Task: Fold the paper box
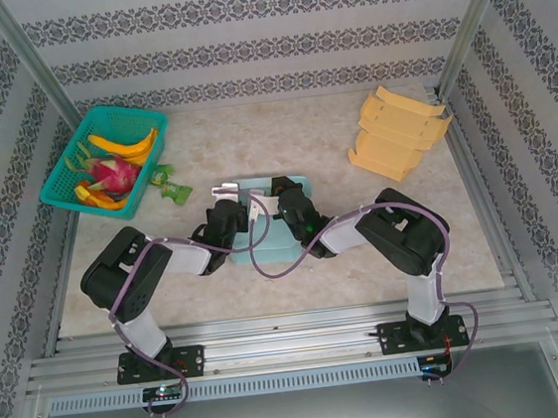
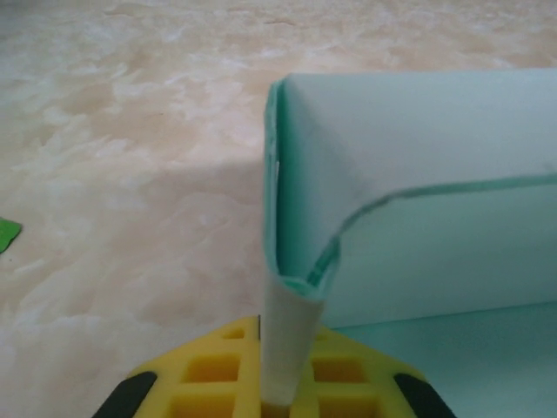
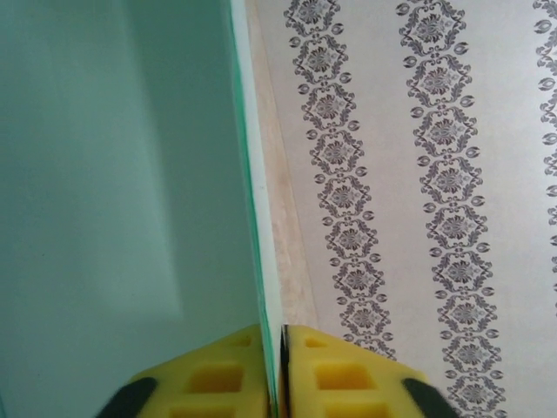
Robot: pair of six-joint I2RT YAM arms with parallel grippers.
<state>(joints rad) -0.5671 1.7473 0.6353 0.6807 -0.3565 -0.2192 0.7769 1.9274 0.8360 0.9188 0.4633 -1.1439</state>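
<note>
Left gripper (image 2: 280, 379) clenched on a curled wall of the paper box (image 2: 418, 174) — right gripper (image 3: 280, 366) pinching another upright wall edge, pads nearly touching.

One paper box (image 1: 280, 239), one basket (image 1: 66, 154) (teal)

Overhead looks down; both wrists seemingly share box (image 2: 418, 174).

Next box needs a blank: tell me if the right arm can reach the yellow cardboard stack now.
Probably not yet: the right end effector is clamped on the pale green paper box. Bare table lies between it and the yellow cardboard stack.
</note>
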